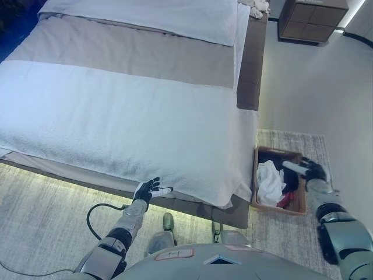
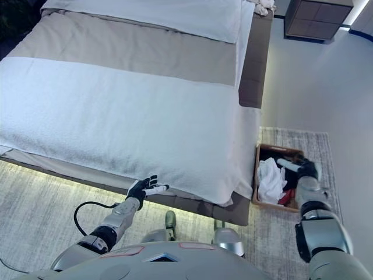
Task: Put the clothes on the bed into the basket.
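From up here I see the bed (image 1: 128, 111) filling most of the view, covered by a white blanket (image 1: 116, 125) with a taupe band (image 1: 134, 58) across it and a white pillow (image 1: 145, 14) at the head. A small pale bundle (image 1: 256, 7) sits at the far corner beside the pillow; it may be cloth, but I can't say for sure from this angle.

The basket (image 1: 300, 201) stands on the grey rug (image 1: 291, 233) just beside the foot corner of the bed, on my right. Inside it lie the clothes: a white garment (image 1: 269, 182) bunched toward the bed side, a dark garment (image 1: 290, 169) behind it, and a bit of red cloth (image 1: 285, 201) near the front wall.

My right robot hand (image 1: 313, 169) is over the right rim of the basket, at the dark garment, with one white-tipped finger reaching toward the bed. Whether the rest of it is clamped on cloth or loose I cannot tell.

My left robot hand (image 1: 148, 190) hovers at the near edge of the bed, just below the blanket's hem, fingers spread apart and holding nothing.

A dark wooden nightstand (image 1: 312, 20) stands well apart at the top right.
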{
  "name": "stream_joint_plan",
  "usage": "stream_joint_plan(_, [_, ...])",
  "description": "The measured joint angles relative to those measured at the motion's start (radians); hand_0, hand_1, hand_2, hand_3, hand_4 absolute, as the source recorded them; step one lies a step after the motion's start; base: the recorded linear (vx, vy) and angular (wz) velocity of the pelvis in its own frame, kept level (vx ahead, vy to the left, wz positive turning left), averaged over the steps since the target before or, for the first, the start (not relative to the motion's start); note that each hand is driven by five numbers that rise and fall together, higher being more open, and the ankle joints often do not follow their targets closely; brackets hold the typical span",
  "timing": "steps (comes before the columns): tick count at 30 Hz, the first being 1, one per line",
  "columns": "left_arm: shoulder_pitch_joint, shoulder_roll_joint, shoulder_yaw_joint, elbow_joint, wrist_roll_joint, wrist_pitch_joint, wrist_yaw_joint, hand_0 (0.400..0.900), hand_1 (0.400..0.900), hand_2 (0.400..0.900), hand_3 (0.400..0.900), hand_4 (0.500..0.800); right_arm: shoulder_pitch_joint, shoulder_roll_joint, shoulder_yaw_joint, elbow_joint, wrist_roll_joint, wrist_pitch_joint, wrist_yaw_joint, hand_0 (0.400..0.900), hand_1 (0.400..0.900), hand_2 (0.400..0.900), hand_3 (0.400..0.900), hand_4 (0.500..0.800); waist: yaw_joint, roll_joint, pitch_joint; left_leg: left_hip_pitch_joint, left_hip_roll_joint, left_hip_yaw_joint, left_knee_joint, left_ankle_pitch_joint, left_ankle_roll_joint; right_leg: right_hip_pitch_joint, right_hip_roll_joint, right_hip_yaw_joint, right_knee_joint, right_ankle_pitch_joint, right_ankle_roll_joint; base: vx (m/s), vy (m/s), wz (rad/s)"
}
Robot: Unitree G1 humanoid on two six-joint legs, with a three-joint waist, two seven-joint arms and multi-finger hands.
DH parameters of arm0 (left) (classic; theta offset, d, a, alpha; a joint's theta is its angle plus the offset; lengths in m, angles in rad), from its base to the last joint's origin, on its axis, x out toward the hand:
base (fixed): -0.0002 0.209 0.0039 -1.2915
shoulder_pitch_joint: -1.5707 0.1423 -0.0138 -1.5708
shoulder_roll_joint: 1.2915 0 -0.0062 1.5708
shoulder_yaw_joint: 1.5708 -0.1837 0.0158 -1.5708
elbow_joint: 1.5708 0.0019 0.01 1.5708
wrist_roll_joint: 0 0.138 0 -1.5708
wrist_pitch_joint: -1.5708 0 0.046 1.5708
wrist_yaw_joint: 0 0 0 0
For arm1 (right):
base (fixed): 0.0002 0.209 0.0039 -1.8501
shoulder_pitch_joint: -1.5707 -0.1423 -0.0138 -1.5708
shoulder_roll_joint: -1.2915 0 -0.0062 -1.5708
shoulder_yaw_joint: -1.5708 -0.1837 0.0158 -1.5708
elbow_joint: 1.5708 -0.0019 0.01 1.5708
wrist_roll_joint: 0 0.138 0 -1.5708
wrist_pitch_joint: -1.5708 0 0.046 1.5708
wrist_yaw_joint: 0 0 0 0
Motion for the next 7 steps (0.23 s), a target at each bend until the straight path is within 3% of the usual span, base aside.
stream_joint_plan(7, [0.003,0.002,0.019,0.001,0.022,-0.001,0.01,0.9,0.9,0.9,0.9,0.8,0.09,0.106,0.041,-0.084,-0.024,-0.018,-0.003,0.9,0.9,0.9,0.9,0.8,0.0,-0.014,-0.003,0.002,-0.001,0.003,-0.001,-0.001,-0.001,-0.001,-0.002,0.005,0.0,0.0,0.0,0.0,0.013,-0.04])
